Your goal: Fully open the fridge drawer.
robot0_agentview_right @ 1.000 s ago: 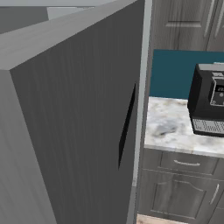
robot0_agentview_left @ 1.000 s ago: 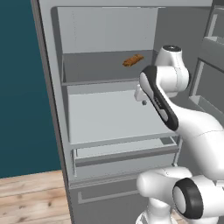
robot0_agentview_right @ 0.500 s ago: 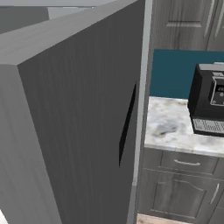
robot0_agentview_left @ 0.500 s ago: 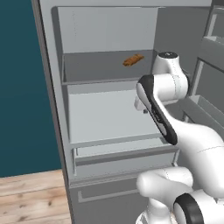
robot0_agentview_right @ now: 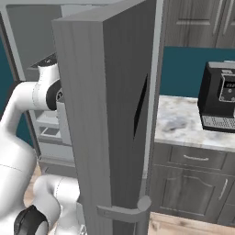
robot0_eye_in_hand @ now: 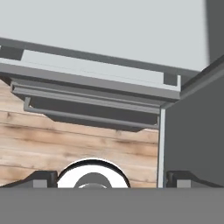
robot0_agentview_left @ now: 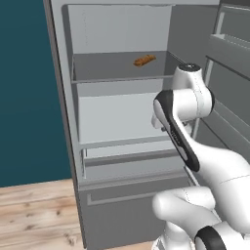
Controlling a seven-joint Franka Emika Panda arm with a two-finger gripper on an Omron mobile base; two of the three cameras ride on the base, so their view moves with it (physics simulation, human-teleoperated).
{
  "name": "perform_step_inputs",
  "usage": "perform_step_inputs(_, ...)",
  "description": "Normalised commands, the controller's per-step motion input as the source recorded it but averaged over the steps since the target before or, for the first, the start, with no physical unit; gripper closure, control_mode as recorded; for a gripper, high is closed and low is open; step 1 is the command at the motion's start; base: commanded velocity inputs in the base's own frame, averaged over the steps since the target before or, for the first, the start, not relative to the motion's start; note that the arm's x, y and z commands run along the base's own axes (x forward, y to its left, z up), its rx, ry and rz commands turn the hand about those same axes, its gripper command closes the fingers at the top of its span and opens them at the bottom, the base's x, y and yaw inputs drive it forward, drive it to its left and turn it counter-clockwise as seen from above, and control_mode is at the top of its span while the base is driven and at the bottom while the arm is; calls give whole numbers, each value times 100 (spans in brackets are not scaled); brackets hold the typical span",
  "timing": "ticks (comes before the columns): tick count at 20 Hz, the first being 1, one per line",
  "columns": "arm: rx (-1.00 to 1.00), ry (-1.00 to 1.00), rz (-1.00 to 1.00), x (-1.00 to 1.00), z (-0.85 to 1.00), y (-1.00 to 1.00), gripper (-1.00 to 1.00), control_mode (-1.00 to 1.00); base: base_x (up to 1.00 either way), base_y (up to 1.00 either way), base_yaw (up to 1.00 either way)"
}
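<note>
A: Where is the drawer [robot0_agentview_left: 129, 163] now?

B: Low in the open fridge [robot0_agentview_left: 63, 97], under the shelves [robot0_agentview_left: 122, 79] — it looks only a little pulled out. In the hand view its bar [robot0_eye_in_hand: 87, 114] runs across, above the wooden floor [robot0_eye_in_hand: 65, 140].

A: And the tool [robot0_eye_in_hand: 109, 177]?

B: Its tips stand wide apart at the bottom edge, holding nothing. It is apart from the bar.

A: So how to do this step well?

B: I think: come down to the bar, center it between the tips, close, then pull straight out — no twisting.

A: The room?

B: A small brown item [robot0_agentview_left: 145, 60] on the upper shelf; the fridge door [robot0_agentview_right: 114, 114] stands open; right of it a marble table [robot0_agentview_right: 183, 124] with a coffee machine [robot0_agentview_right: 219, 96].
</note>
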Motion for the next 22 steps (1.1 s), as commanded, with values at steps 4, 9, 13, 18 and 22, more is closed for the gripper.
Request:
perform_step_inputs(4, 0, 0, 0, 0, 0, 0, -100, 100, -41, -6, 0)
perform_step_inputs(9, 0, 0, 0, 0, 0, 0, -100, 100, -32, -1, 0)
perform_step_inputs(13, 0, 0, 0, -14, 0, 0, -100, -100, -15, 0, 0)
perform_step_inputs(18, 0, 0, 0, -19, -1, 0, -100, -100, 0, 0, 0)
perform_step_inputs(22, -1, -4, 0, 4, -43, 3, -100, -100, 0, 0, 0)
